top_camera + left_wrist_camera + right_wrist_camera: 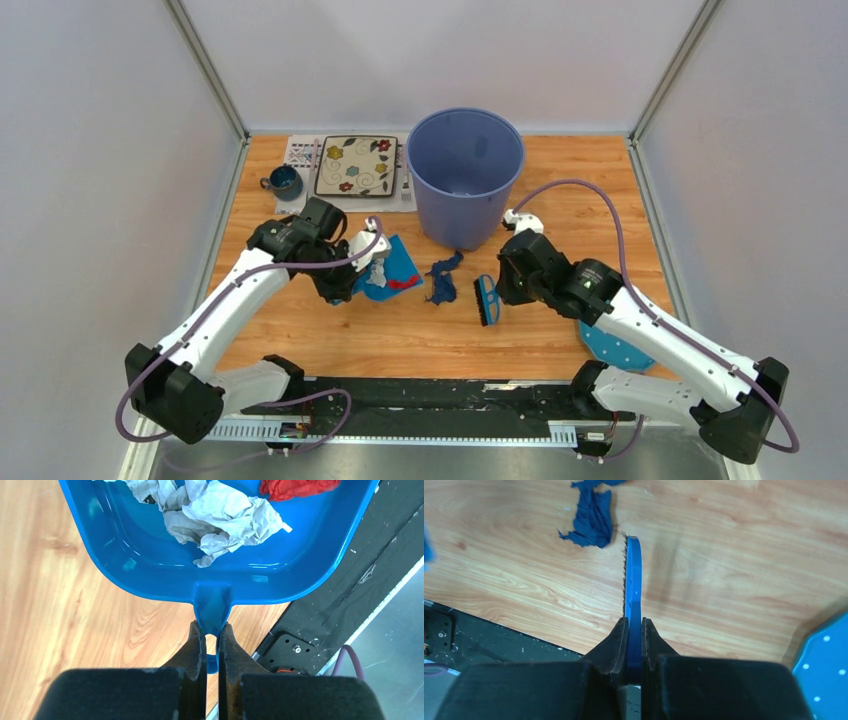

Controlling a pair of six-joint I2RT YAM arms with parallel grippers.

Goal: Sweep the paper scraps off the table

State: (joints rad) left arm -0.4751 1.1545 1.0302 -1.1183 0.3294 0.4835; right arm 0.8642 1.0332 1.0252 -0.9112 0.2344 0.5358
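We find the left gripper [212,627] pinching the handle of the blue dustpan [150,575], which holds white and red paper scraps [220,515]. The right gripper [634,622] clamps the blue brush [633,580]. A dark blue scrap [591,515] lies on the table [724,555] just beside the bristles.

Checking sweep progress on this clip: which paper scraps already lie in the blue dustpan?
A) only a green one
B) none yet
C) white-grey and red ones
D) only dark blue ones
C: the left wrist view shows crumpled white-grey paper and a red scrap inside the dustpan, while the dark blue scraps lie on the table.
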